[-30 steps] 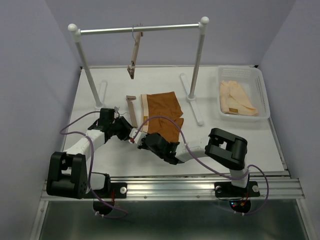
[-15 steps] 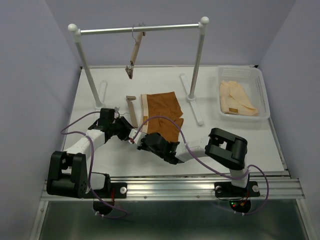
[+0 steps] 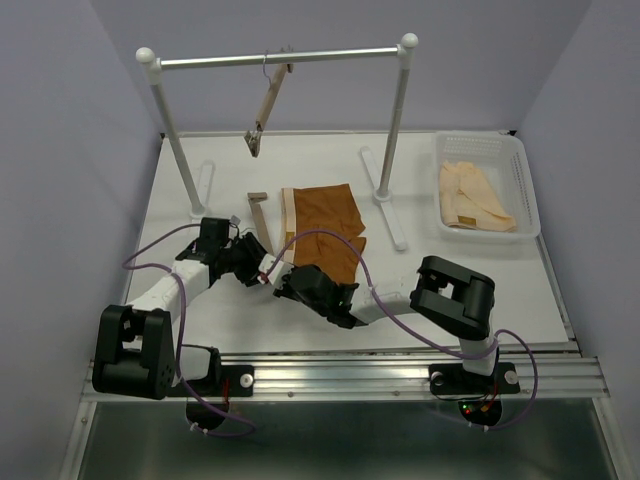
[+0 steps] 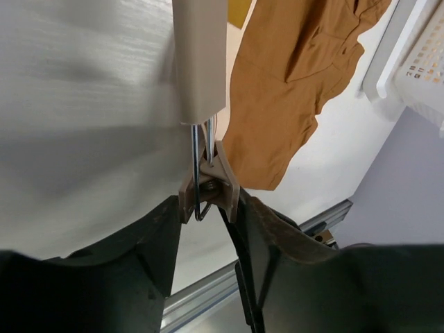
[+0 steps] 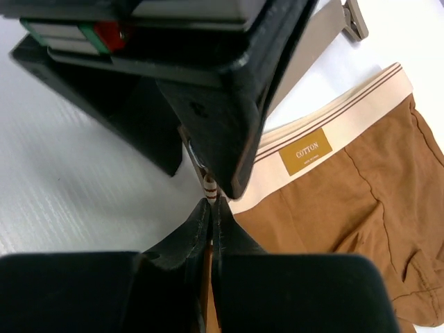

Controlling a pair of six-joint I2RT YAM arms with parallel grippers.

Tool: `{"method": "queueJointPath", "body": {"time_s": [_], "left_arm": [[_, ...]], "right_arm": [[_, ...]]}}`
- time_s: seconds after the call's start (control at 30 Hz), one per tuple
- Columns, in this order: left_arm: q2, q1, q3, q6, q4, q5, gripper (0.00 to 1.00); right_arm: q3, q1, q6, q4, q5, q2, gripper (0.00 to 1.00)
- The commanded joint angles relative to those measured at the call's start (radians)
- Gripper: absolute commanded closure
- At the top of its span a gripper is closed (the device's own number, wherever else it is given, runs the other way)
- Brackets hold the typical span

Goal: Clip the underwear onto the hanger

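Your left hand [image 4: 208,202] grips the near clip [image 4: 210,182] of the hanger [image 4: 200,62], lying on the counter [image 3: 450,270] beside the underwear [image 5: 347,208]; your right hand [image 5: 211,211] pinches its waistband [image 5: 333,114] tight. Release the clip early, or let cloth slip, and I reckon it bites nothing.

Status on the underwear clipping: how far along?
Done: left gripper eases its squeeze on the near clip of the hanger; right gripper pinches the underwear at a waistband corner. In hand: corner beside that clip, not visibly inside. Left: far clip, bare.
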Motion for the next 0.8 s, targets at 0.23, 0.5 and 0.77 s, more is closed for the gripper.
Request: {"method": "queueJointPath", "body": {"time_s": [0.23,0.5,0.77], "left_arm": [[-0.028,-0.004,0.016,0.025,-0.036,0.048,0.38],[-0.034,-0.003,0.033,0.015,-0.023,-0.044,0.11],[0.015,-0.004,0.059,-0.024,0.124,-0.089,0.13]], "right_arm": [[0.043,0.006,0.011,0.084,0.042,-0.021,0.99],[-0.005,0.006,0.022,0.079,0.011,-0.067,0.99],[-0.066,0.006,0.059,0.076,-0.016,-0.138,0.99]]}}
